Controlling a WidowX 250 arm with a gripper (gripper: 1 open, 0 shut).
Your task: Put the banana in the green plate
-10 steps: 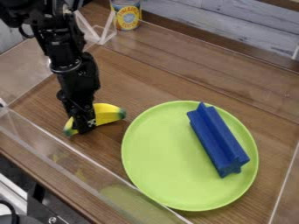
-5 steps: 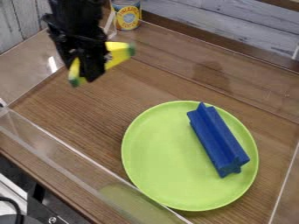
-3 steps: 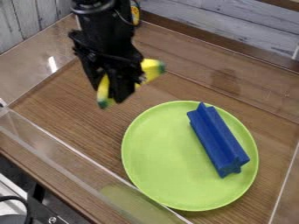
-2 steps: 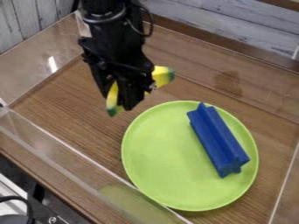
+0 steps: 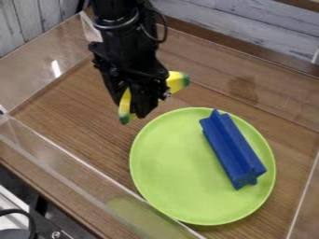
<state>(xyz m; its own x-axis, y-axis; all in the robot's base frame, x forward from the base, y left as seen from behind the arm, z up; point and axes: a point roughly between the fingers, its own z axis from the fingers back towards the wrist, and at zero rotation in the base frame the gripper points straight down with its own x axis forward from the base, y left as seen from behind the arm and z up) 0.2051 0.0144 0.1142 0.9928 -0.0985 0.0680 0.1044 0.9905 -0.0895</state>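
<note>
Gripper (image 5: pixel 133 96) pointing down, pinching banana (image 5: pixel 147 93) in air, above wooden tabletop (image 5: pixel 75 112) just off green plate (image 5: pixel 174 177) far-left rim. Blue ridged block (image 5: pixel 233 147) lies on plate's right half, well apart from banana.

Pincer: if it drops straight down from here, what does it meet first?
The pincer, shut on the banana, points straight down. Most likely the far-left rim of the green plate or the wooden table just beside it; depth is unclear from this single view.
</note>
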